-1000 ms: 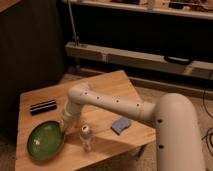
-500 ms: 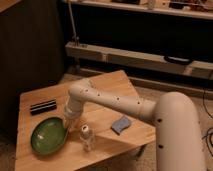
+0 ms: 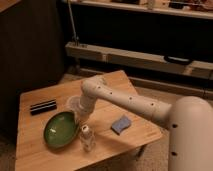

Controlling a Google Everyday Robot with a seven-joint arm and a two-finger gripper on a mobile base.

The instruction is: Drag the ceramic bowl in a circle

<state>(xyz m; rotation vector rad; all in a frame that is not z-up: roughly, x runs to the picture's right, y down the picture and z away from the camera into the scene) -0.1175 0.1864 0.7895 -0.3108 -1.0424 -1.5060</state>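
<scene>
On one table, one ceramic bowl, closed fingers at rim

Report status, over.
Gripper shut, at rim of ceramic bowl. Bowl held tilted. Small clear bottle close beside it.

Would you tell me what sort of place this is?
Likely an indoor lab or office: low wooden table, long wall heater, carpeted floor. The gripper sits at the rim of the ceramic bowl.
</scene>
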